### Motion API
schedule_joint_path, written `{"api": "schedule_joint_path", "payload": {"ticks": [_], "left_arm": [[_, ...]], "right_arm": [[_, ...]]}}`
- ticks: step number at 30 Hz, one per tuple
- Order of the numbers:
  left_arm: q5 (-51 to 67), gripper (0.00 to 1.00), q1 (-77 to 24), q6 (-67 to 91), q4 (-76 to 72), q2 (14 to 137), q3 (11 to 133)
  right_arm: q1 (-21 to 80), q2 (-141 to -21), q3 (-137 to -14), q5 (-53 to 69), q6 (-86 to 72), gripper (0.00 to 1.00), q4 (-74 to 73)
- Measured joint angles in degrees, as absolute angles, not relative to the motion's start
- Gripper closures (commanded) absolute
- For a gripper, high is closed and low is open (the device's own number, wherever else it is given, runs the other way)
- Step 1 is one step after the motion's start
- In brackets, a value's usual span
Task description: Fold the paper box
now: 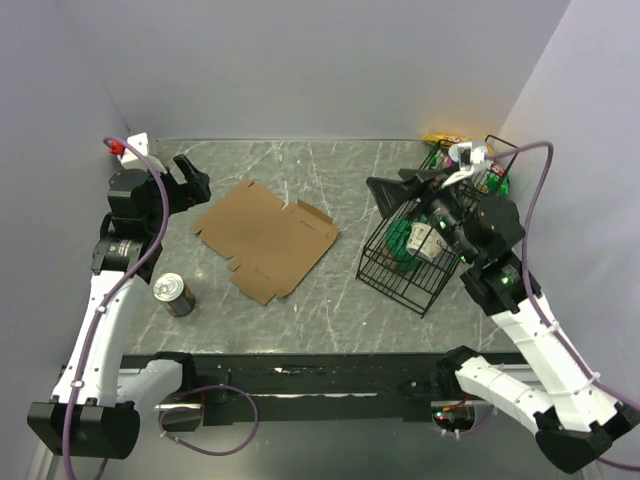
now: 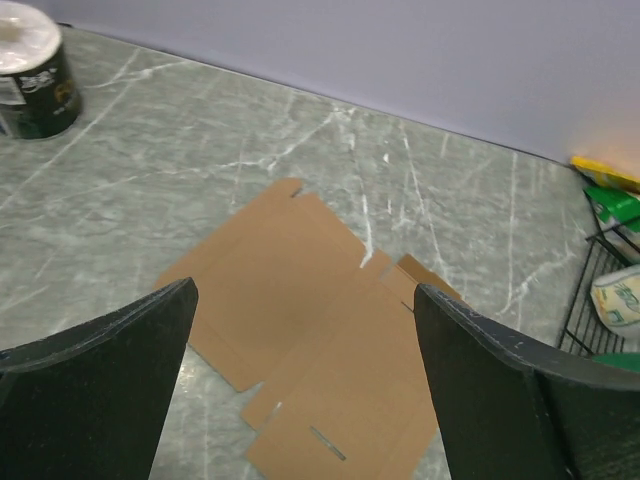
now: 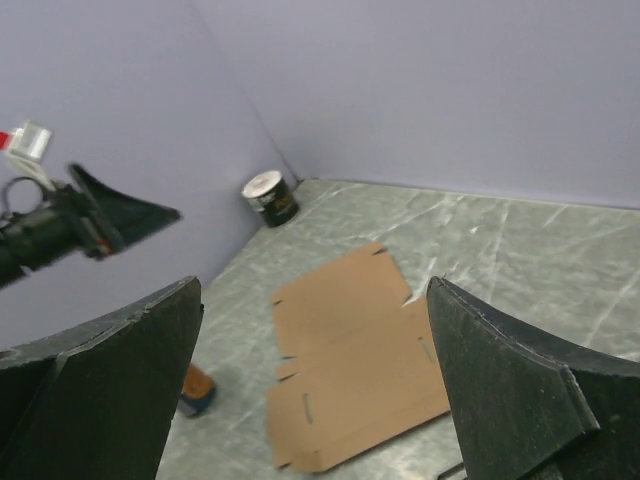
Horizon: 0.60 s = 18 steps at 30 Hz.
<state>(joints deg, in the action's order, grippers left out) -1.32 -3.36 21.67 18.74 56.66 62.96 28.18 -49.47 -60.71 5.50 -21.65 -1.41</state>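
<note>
Pale lilac walls close in a grey-green marbled table (image 1: pixel 300 310), with the two arms rising from its near edge. The paper box (image 1: pixel 265 237) is a flat brown die-cut sheet, flaps and notches spread out. It lies unfolded on the tabletop a little left of the middle, turned at an angle to the table's edges. Nothing rests on it and neither arm touches it.

The left gripper (image 1: pixel 192 178) hangs off the sheet's left corner, pointed across it. From its wrist camera the two black fingers stand wide apart with only the cardboard and bare stone showing between them, so it holds nothing. The right gripper (image 1: pixel 388 195) sits over on the right, above the far left corner of a black wire basket (image 1: pixel 400 275), and faces back toward the sheet. Its jaws are likewise spread to the full and empty, and its own camera sees the sheet well ahead of them.

A tin can (image 1: pixel 173 294) stands upright near the left arm, apart from the cardboard's near edge. Inside the basket I can make out a paper cup (image 1: pixel 424 240) and something green. A few bright packets (image 1: pixel 440 140) lie in the far right corner.
</note>
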Motion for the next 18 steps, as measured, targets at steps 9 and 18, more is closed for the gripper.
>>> {"api": "schedule_joint_path", "payload": {"ticks": [9, 18], "left_arm": [[-1.2, 0.04, -4.8, 21.6, 17.0, 56.8, 61.2], [-0.7, 0.04, -4.8, 19.3, 16.8, 56.8, 57.8]], "right_arm": [[47.3, -65.7, -73.1, -4.9, -27.2, 0.04, -11.7], [60.4, -90.0, -76.1, -10.0, -37.5, 0.00, -15.4]]}}
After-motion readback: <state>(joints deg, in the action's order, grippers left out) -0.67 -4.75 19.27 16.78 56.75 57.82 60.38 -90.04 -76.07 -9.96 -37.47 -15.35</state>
